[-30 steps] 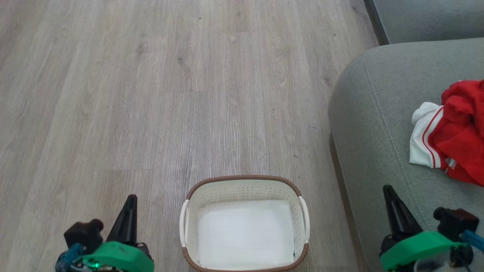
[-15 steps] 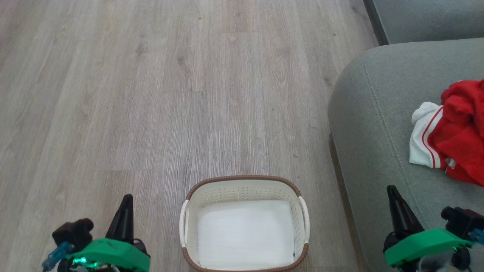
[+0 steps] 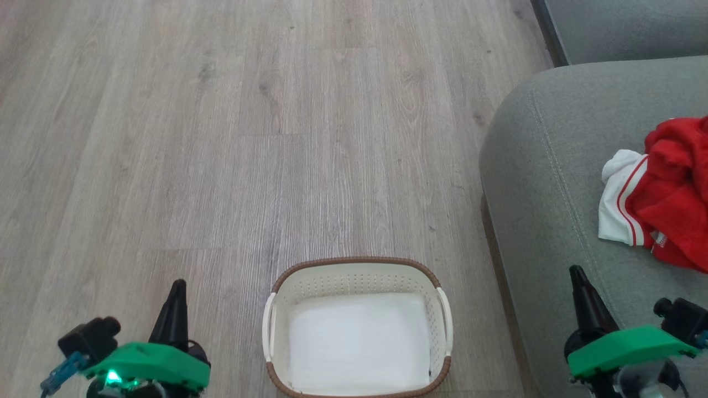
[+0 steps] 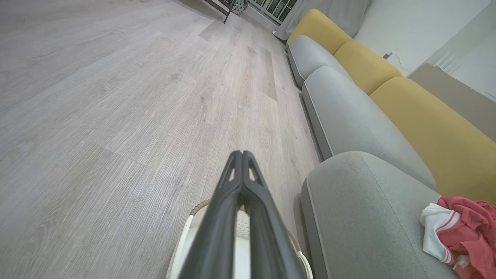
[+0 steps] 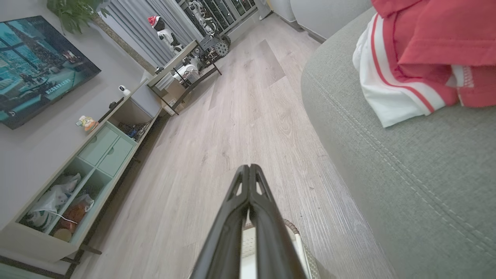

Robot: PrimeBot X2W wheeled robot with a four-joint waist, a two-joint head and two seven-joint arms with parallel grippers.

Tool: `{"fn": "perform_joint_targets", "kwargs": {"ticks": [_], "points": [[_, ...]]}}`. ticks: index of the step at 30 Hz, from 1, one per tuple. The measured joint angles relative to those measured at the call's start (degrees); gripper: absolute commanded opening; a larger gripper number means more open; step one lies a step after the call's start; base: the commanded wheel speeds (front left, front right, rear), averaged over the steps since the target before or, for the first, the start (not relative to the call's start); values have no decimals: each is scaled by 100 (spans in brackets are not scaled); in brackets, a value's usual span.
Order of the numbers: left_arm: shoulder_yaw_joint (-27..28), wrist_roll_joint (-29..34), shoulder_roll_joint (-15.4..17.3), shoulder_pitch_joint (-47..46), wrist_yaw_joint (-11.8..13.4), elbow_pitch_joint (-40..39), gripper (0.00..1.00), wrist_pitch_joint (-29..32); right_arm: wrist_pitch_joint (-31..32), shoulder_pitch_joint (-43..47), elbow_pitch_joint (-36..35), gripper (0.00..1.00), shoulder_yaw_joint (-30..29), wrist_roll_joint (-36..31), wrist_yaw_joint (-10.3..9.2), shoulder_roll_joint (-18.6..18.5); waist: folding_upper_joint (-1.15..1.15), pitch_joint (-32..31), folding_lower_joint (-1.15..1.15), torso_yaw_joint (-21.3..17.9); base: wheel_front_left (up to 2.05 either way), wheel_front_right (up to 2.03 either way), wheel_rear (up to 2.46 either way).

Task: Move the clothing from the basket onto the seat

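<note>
Seat (image 3: 553,182) sits right of the basket (image 3: 357,260). Basket holds just its white liner (image 3: 359,337). Red-and-white clothing (image 3: 669,193) is heaped on the seat, forward-right of the basket. Right gripper (image 3: 577,272) is nearer, left gripper (image 3: 178,284) is left of basket. Both 2 pinched closed, empty. Transfer is not done yet.

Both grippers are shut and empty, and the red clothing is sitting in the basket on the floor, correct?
No. The red clothing lies on the grey sofa seat, not in the basket, which the head view shows holding a white liner. The left gripper and right gripper are shut and empty, as you said.
</note>
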Motion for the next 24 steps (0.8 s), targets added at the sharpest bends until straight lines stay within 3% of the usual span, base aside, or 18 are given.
{"fn": "perform_joint_targets", "kwargs": {"ticks": [24], "points": [[254,-1521,-62,-131,-51,-19,0,402,391,-132,58,0,-300,1298,0,168,0,-10,0,-7,0,0,0]]}}
